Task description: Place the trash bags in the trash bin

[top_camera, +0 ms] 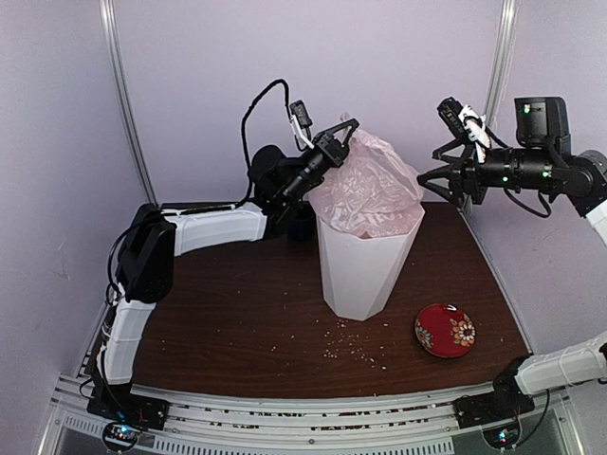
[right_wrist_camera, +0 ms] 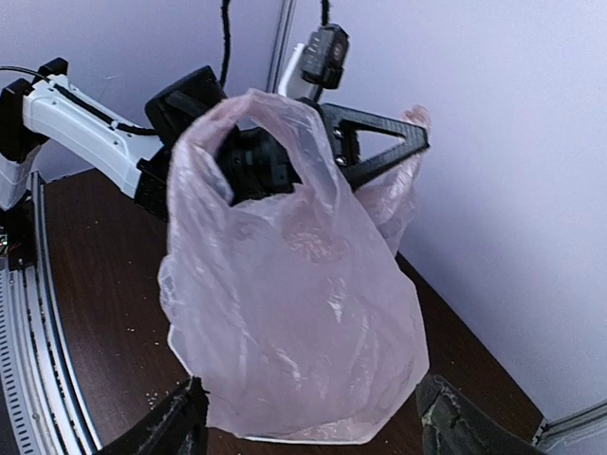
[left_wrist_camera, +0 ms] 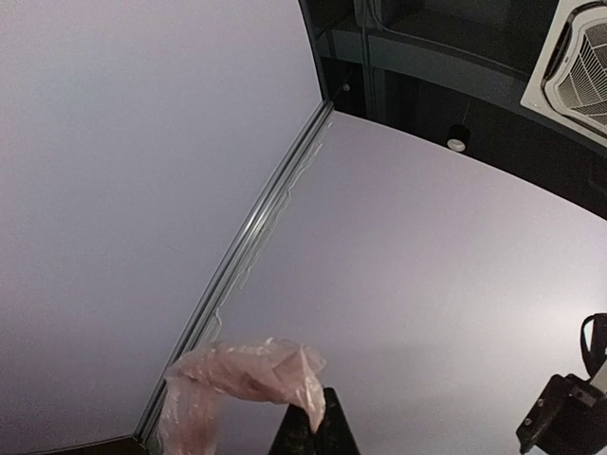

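The white faceted trash bin [top_camera: 365, 265] stands mid-table. The pale pink trash bag [top_camera: 370, 185] sits in its mouth and bulges high above the rim. My left gripper [top_camera: 346, 133] is above the bin's back left, shut on one handle loop, which it holds up. The left wrist view shows the loop [left_wrist_camera: 242, 374] pinched at my fingertips [left_wrist_camera: 318, 431]. My right gripper [top_camera: 429, 180] is open and empty, just right of the bag. In the right wrist view the bag [right_wrist_camera: 294, 313] fills the space ahead of my spread gripper [right_wrist_camera: 313, 431]; the bin's rim [right_wrist_camera: 285, 439] peeks below it.
A red patterned dish [top_camera: 445, 330] lies on the table right of the bin. Crumbs [top_camera: 356, 346] are scattered in front of the bin. A dark cup [top_camera: 302, 223] is partly hidden behind the bin's left side. Walls close in at the back and sides.
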You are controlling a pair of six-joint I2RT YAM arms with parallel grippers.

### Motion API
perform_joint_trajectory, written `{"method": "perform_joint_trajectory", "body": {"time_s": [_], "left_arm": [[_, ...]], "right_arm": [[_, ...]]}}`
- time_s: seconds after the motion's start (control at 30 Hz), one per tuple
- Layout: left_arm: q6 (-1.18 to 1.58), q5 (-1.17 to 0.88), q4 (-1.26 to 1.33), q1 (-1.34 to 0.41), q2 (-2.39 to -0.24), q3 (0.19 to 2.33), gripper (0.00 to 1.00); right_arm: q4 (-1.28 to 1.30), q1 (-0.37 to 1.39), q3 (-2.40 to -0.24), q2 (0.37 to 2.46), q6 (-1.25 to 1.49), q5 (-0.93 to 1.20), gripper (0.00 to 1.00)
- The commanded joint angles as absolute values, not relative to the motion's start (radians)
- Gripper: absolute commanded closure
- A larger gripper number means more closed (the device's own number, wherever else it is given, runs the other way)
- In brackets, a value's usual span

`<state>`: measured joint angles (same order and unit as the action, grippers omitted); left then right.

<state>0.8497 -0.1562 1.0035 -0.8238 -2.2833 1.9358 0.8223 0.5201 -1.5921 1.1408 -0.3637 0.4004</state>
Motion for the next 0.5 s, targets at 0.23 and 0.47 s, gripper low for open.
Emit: {"method": "perform_joint_trajectory", "body": {"time_s": [0.23, 0.47], "left_arm": [[0.800, -0.145, 1.002, -0.835, -2.231, 1.920, 1.00], [0.780, -0.140, 0.991, -0.841, -2.214, 1.913, 1.00]], "right_arm": [[0.829, 0.788, -1.847, 1.314, -0.338, 0.132, 0.15], [0.723, 0.803, -1.857, 1.370, -0.323, -0.038, 0.25]]}}
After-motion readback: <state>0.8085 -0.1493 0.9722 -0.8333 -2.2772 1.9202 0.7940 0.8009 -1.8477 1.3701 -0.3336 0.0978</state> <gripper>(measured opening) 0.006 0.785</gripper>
